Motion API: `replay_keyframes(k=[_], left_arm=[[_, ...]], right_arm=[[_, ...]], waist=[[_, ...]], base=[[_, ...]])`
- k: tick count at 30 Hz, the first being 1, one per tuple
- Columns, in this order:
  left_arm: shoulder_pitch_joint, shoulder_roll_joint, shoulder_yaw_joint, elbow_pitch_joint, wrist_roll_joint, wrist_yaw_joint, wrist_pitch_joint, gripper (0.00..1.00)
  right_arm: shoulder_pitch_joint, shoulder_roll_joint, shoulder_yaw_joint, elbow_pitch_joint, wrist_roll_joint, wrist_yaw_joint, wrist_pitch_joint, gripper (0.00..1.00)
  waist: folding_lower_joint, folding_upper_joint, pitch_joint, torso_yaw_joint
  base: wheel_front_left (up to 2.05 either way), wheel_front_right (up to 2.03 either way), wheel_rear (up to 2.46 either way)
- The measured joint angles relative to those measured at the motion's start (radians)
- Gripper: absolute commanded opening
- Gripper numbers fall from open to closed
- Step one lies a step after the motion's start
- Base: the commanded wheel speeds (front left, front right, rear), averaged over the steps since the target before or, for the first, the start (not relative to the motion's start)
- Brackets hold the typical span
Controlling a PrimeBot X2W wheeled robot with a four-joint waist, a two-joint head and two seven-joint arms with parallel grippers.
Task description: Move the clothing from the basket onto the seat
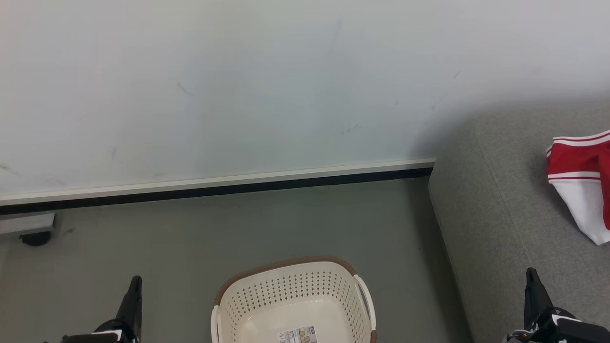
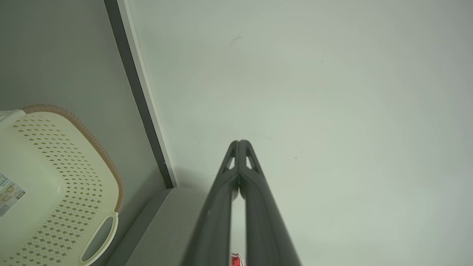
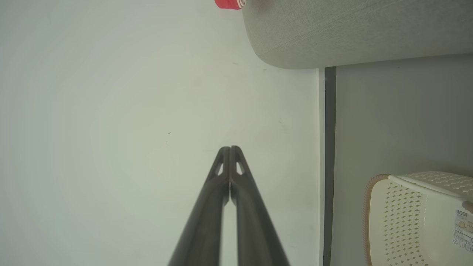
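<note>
red jersey [image 1: 579,176] lies on the sofa cushion [image 1: 495,214], well apart from the laundry basket [image 1: 286,286], whose bare bottom shows its label [image 1: 298,335]. left gripper [image 1: 136,283] and right gripper [image 1: 531,276] hang low, fingers pressed together on nothing: nothing left to carry, i'd say, so the arms look parked.

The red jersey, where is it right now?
In the head view the red jersey lies on the grey seat at the far right edge, partly cut off by the frame, well to the right of the basket.
</note>
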Motion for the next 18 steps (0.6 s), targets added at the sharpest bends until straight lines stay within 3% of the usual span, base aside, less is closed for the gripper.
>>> replay_keyframes(k=[18], left_arm=[[0.000,0.000,0.000,0.000,0.000,0.000,0.000,0.00]], right_arm=[[0.000,0.000,0.000,0.000,0.000,0.000,0.000,0.00]], waist=[[0.0000,0.0000,0.000,0.000]], base=[[0.00,0.00,0.00]])
